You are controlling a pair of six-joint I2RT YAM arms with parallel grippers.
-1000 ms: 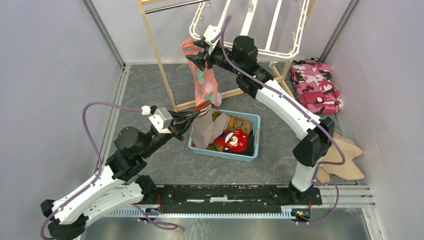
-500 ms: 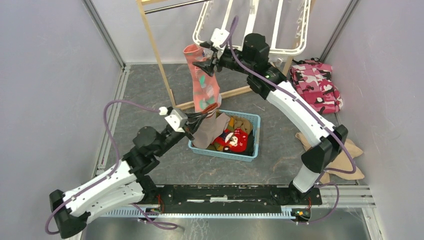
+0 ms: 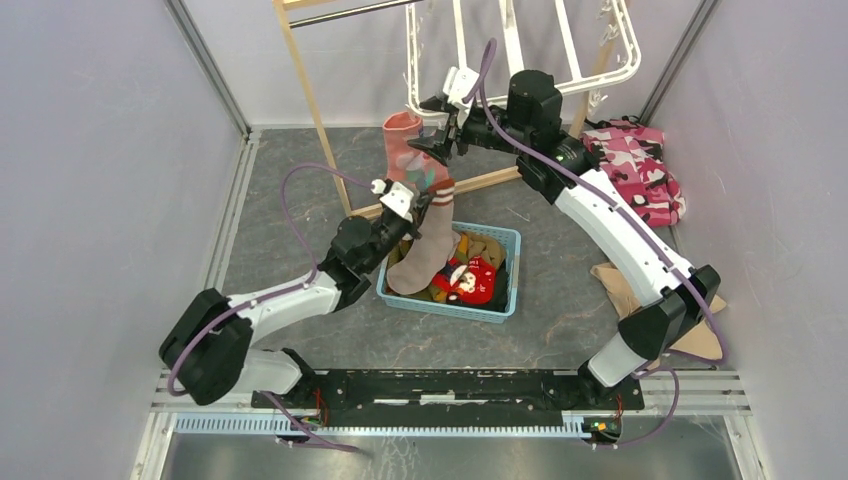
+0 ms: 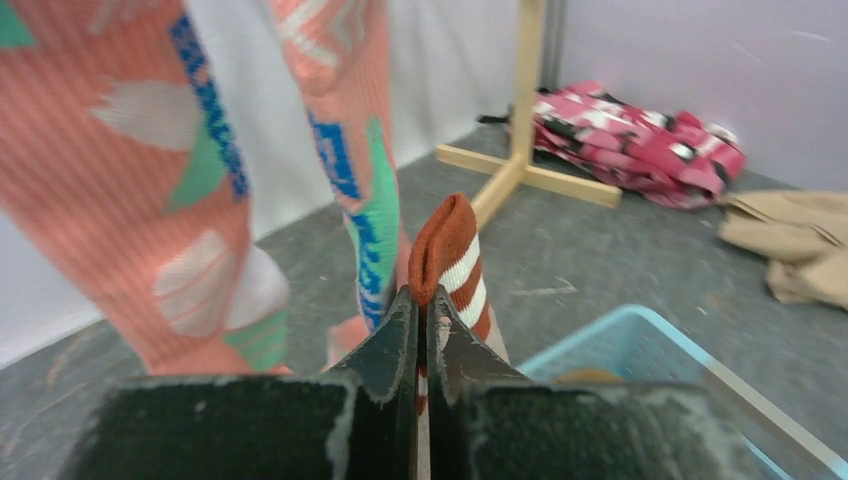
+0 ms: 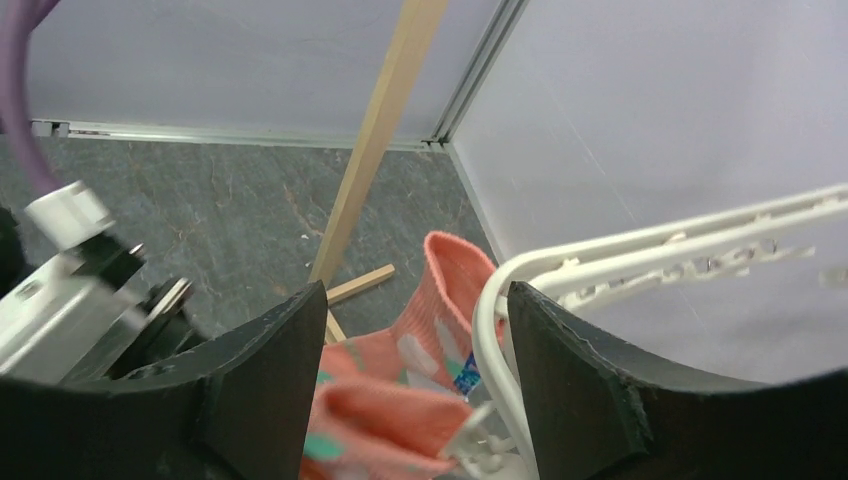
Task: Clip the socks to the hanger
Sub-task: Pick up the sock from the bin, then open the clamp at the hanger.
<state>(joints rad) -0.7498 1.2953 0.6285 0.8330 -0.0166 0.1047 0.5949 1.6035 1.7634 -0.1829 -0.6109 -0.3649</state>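
My left claw (image 3: 413, 207) is clamped tight on the red-and-white striped cuff of a grey-brown sock (image 3: 425, 255). It holds the sock up, with the toe trailing into the left end of the blue basket (image 3: 505, 262). My right claw (image 3: 436, 148) has its jaws apart around the near-left corner of the hanger (image 5: 620, 243), where the salmon-pink sock (image 3: 403, 150) hangs. A red sock (image 3: 478, 280) lies in the basket.

Top view looks down from behind; both close wrist views share the pink sock (image 4: 100, 180).
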